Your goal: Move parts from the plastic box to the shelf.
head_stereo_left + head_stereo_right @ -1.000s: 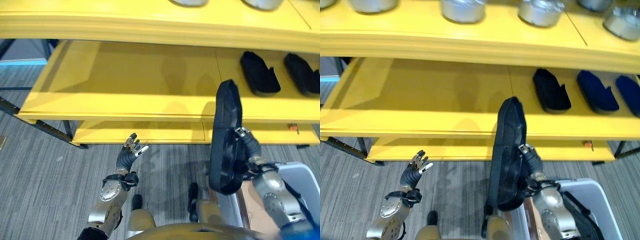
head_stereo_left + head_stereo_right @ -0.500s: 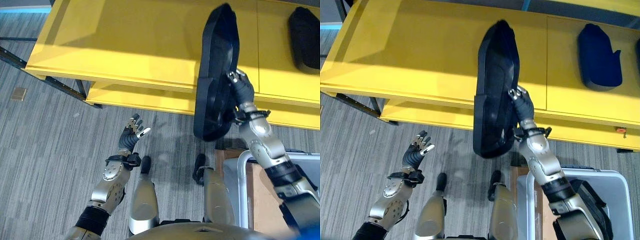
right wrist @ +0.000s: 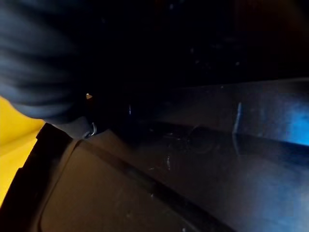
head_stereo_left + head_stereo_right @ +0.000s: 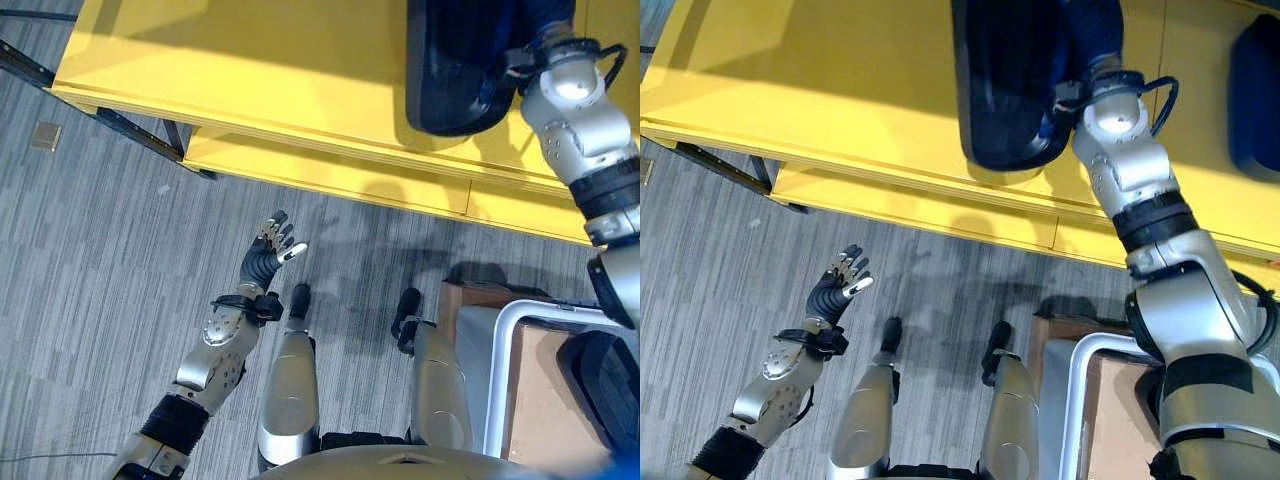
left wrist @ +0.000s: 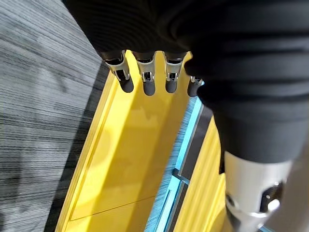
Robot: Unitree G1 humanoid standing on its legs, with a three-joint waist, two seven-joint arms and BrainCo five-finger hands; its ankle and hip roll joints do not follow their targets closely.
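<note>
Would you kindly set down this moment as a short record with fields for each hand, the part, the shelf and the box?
Right hand: reaching over the shelf, against the black part; fingers hidden
Left hand: open, empty, held low over the carpet
Black part: large, dark, over the yellow shelf board
Shelf: yellow, with a lower board beneath
Second dark part: lying on the shelf, farther right
Plastic box: grey, on a brown stand at the robot's right
</note>
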